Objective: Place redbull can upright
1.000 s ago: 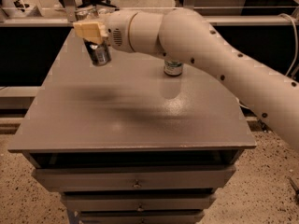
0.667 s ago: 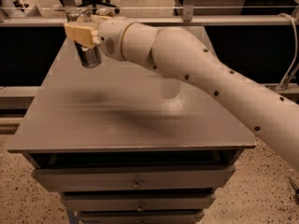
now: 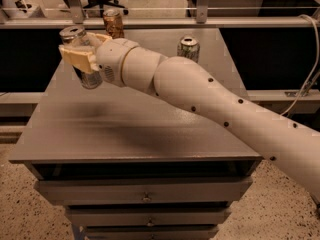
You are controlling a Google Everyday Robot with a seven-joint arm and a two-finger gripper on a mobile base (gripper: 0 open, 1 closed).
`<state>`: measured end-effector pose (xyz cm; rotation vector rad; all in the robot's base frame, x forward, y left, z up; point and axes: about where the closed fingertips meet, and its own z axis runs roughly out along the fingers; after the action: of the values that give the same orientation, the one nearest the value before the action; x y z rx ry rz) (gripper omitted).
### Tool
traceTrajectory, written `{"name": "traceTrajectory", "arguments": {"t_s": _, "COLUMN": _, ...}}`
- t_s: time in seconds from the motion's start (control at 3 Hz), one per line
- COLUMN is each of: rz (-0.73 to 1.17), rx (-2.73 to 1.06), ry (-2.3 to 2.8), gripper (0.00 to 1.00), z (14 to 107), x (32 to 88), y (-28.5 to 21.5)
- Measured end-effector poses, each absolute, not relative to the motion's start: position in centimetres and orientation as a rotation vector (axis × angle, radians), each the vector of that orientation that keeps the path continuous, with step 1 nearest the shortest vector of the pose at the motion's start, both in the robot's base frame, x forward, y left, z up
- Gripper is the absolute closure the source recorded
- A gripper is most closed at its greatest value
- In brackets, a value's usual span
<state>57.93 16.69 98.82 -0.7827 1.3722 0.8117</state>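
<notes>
My gripper (image 3: 80,58) is at the table's left edge, near the back, and is shut on the redbull can (image 3: 84,59). The can is slim and silver with a silver top, and it stands roughly upright in the beige fingers (image 3: 76,57). Its lower end hangs a little above the grey table top (image 3: 130,124). The fingers hide its middle. My white arm reaches in from the lower right across the table.
An orange-brown can (image 3: 113,23) stands at the table's back edge, just right of my gripper. A wider green-and-white can (image 3: 188,48) stands at the back right. Drawers sit under the table top. A railing runs behind the table.
My gripper has carried the can further left and a little towards the front, out to the left edge. The arm no longer covers the top of the green-and-white can.
</notes>
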Motion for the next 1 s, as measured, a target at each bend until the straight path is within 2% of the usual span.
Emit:
{"name": "traceTrajectory", "arguments": {"t_s": 0.67, "rz": 0.833, "rx": -0.816, "ry": 1.307, "gripper": 1.00, "z": 95.2, "x": 56.4, "y": 17.8}}
{"name": "traceTrajectory", "arguments": {"t_s": 1.0, "rz": 0.856, "rx": -0.839, "ry": 1.270, "gripper": 0.83, "z": 93.6, "x": 56.0, "y": 18.3}}
